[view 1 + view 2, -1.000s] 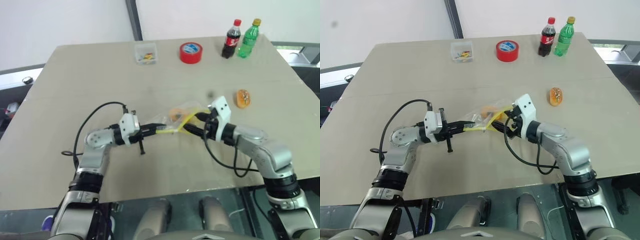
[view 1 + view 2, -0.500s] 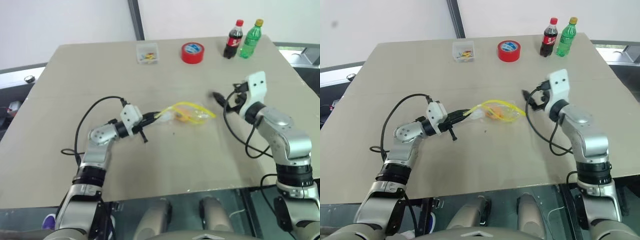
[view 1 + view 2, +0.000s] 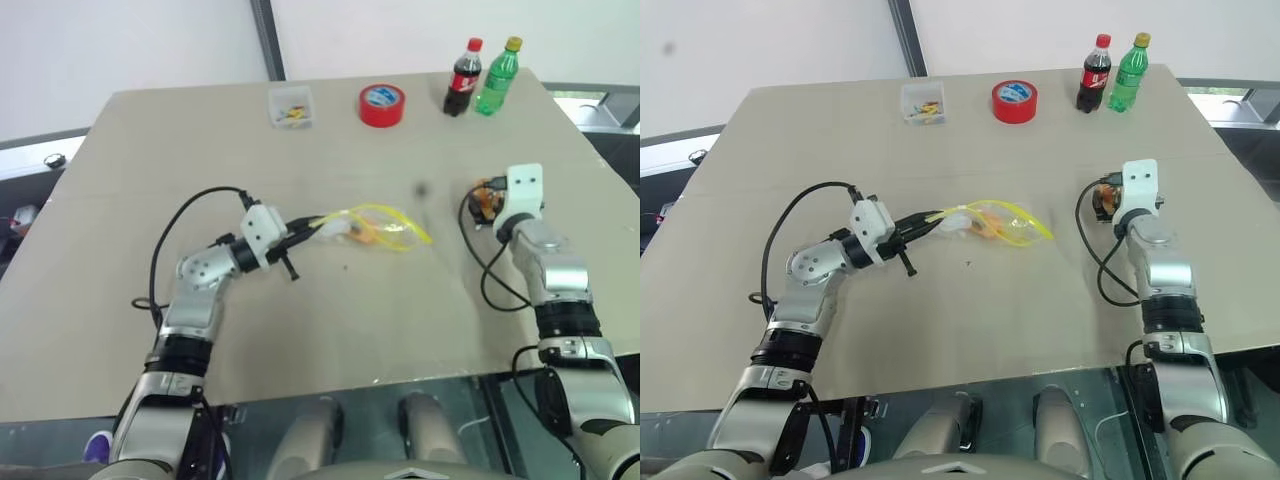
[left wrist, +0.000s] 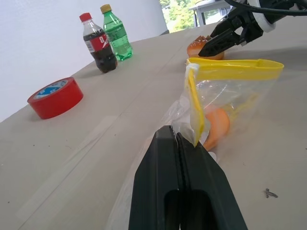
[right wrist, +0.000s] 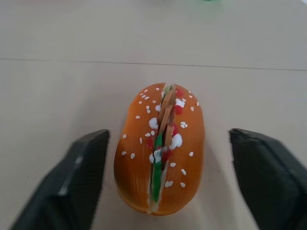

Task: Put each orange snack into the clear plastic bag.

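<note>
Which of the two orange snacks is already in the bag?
The orange snack seen through the clear plastic bag, which the shut left pincer holds. The other orange snack lies bare on the table between the open right pincer's fingers.

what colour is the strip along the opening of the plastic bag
Yellow. The strip on the clear plastic bag shows best in the left wrist view.
</note>
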`<state>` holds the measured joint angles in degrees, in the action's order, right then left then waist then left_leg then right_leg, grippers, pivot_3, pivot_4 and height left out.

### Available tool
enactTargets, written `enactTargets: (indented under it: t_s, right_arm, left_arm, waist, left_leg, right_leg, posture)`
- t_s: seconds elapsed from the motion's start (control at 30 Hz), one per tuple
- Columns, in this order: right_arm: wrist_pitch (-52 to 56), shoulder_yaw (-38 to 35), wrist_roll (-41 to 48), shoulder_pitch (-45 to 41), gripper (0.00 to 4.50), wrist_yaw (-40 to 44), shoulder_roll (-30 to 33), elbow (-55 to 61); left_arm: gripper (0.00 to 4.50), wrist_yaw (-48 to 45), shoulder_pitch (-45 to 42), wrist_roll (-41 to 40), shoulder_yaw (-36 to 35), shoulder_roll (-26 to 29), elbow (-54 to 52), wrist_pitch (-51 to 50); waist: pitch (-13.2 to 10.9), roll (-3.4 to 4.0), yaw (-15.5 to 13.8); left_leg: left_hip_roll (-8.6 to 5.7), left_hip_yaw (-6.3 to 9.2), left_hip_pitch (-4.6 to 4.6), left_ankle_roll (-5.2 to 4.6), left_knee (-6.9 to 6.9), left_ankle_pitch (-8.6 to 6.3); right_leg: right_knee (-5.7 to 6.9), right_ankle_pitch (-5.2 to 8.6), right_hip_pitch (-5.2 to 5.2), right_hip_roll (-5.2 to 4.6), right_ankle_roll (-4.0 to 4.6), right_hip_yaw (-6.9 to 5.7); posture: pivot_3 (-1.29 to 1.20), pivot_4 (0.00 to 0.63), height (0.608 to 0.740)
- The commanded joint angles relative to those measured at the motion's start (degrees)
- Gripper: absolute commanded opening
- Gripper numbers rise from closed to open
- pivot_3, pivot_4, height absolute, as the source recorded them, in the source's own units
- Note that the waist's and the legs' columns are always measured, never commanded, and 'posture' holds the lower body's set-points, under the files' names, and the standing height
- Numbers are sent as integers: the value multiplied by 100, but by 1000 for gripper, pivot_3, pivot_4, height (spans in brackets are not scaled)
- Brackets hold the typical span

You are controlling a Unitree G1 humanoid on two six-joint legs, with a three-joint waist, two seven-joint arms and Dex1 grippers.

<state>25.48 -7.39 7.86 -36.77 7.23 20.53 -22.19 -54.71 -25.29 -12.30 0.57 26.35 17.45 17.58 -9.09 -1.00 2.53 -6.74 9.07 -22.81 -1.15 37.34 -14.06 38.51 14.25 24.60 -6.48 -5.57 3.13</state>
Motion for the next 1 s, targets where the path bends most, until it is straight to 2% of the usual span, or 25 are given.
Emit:
enactTargets:
  t_s: [0.03,0.07,0.13,0.23,0.3,0.37,0.5,0.63,0.77,1.0]
  right_arm:
    - [-214,-133,53,-153,2373,120,18,-36]
    - [-233,-112,27,-144,1792,137,32,-51]
    - [-236,-78,-6,-84,1037,204,70,35]
    - [-82,-69,19,118,1037,366,179,513]
    - [346,-117,371,443,1037,784,320,1463]
    - [862,-167,859,767,1037,1216,462,2484]
    - [2372,-376,2541,1619,1037,1970,919,4904]
    - [3193,-495,3439,2110,1037,1965,1156,5989]
    - [3471,-331,3670,2265,1037,1789,1206,6250]
    - [3116,661,2953,2139,1037,1789,1157,5587]
  left_arm:
    - [0,103,36,-70,-35,-11,-359,-32]
    - [0,127,50,-70,-37,-22,-397,-31]
    - [0,172,87,-81,-44,-54,-479,17]
    - [0,148,172,-145,-47,-93,-599,140]
    - [0,42,261,-227,-49,-97,-697,253]
    - [0,-25,332,-254,-46,-77,-744,345]
    - [0,-145,527,-340,-34,-59,-838,420]
    - [0,-194,625,-428,-26,-66,-954,385]
    - [0,-305,693,-512,1,-45,-1032,370]
    - [0,-721,826,-667,41,107,-1150,383]
  waist:
    - [0,0,2]
    - [0,0,3]
    - [0,0,3]
    - [0,0,-3]
    - [-1,2,-10]
    - [-1,3,-16]
    - [-1,5,-21]
    - [0,2,-51]
    - [0,2,-74]
    - [0,2,-70]
  left_leg:
    - [0,0,0,0,0,0]
    - [0,0,0,0,0,0]
    - [0,0,0,0,0,0]
    - [0,0,0,0,0,0]
    - [0,1,0,0,0,0]
    - [0,4,-9,0,-1,0]
    - [1,4,-10,-2,-1,-1]
    - [5,13,-3,-24,0,-14]
    - [1,15,2,-26,4,-15]
    - [1,14,6,-12,2,-7]
  right_leg:
    - [0,0,0,0,0,0]
    - [0,0,0,0,0,0]
    - [0,0,0,0,0,0]
    - [0,0,0,0,0,0]
    - [0,0,0,0,0,0]
    - [-3,0,8,-1,0,-1]
    - [-7,0,6,-1,0,-1]
    - [-11,0,-8,2,0,-11]
    - [-13,0,-18,-3,-1,-14]
    - [-13,0,-18,-2,-1,-16]
  posture:
    - [0,150,740]
    - [0,150,740]
    - [0,150,740]
    - [0,150,740]
    - [0,150,740]
    - [0,150,740]
    - [0,150,740]
    - [0,150,740]
    - [0,150,740]
    - [0,150,740]
